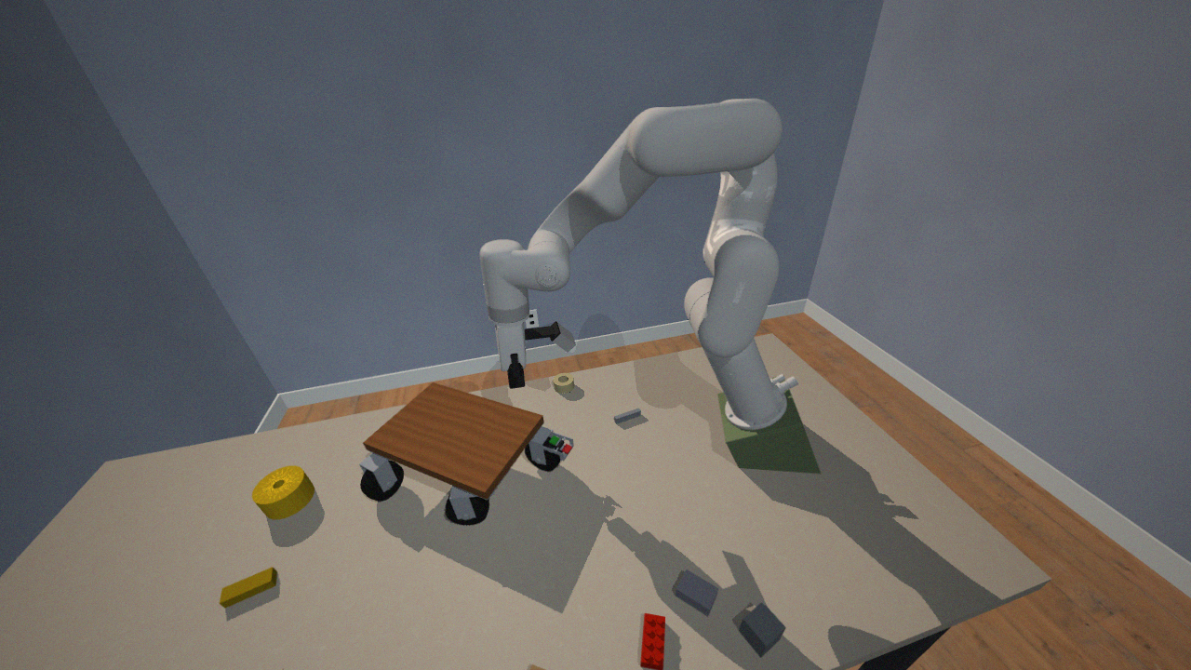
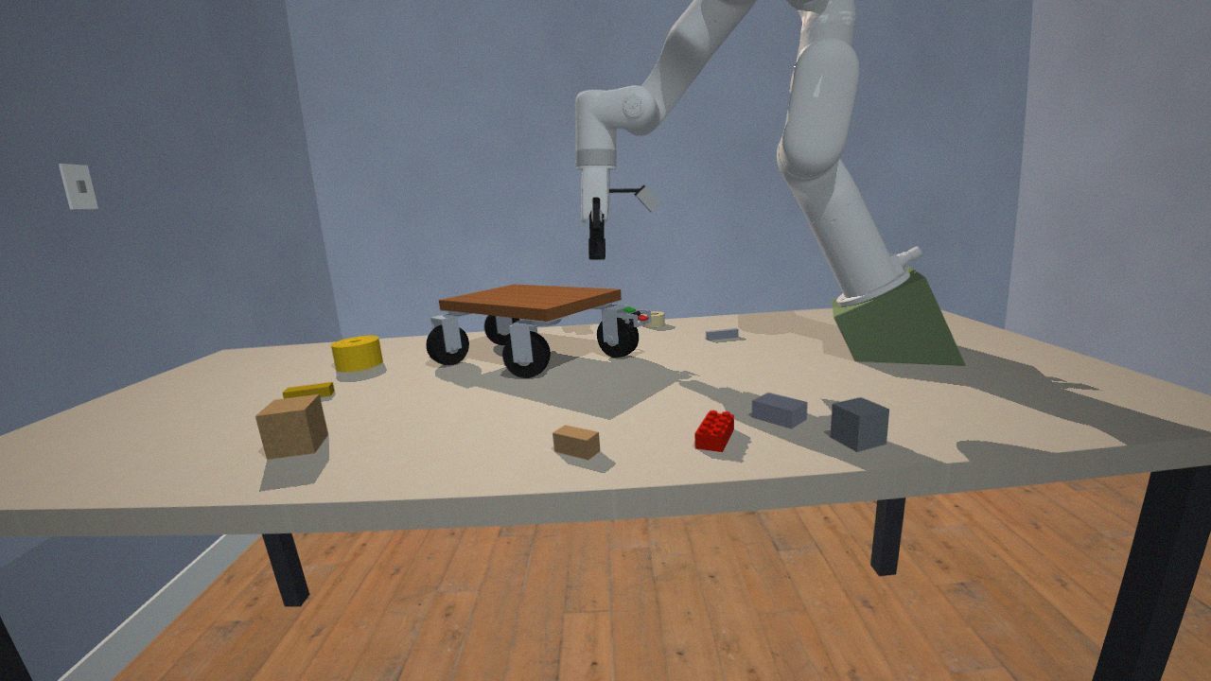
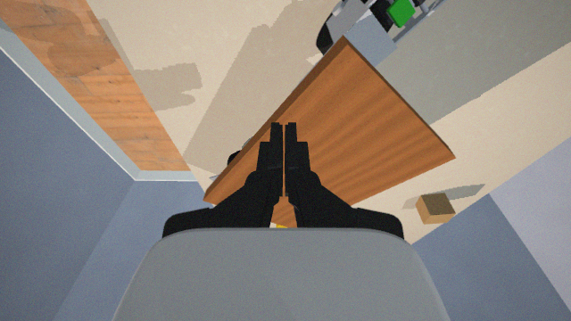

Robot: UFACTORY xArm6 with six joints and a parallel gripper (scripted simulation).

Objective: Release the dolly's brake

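Observation:
The dolly (image 1: pixel 456 433) (image 2: pixel 532 300) (image 3: pixel 357 134) has a brown wooden deck on four black casters and stands on the table. The brake pedal (image 1: pixel 559 442) (image 2: pixel 638 314) (image 3: pixel 401 12) sits on the caster at the dolly's right corner; it has a green end and a red end. In the wrist view only the green end shows, at the top edge. My gripper (image 1: pixel 515 380) (image 2: pixel 597 251) (image 3: pixel 284 139) is shut with nothing between its fingers. It points down and hangs well above the dolly's back edge, left of the pedal.
On the table (image 1: pixel 833 516) lie a yellow cylinder (image 1: pixel 283 491), a yellow bar (image 1: pixel 247 585), a tape roll (image 1: pixel 563 381), grey blocks (image 1: pixel 694 590) (image 1: pixel 758 626), a small grey bar (image 1: pixel 627 414), a red brick (image 1: pixel 653 639) and brown boxes (image 2: pixel 290 426) (image 2: pixel 575 440). The arm's green base (image 1: pixel 769 441) stands at the right.

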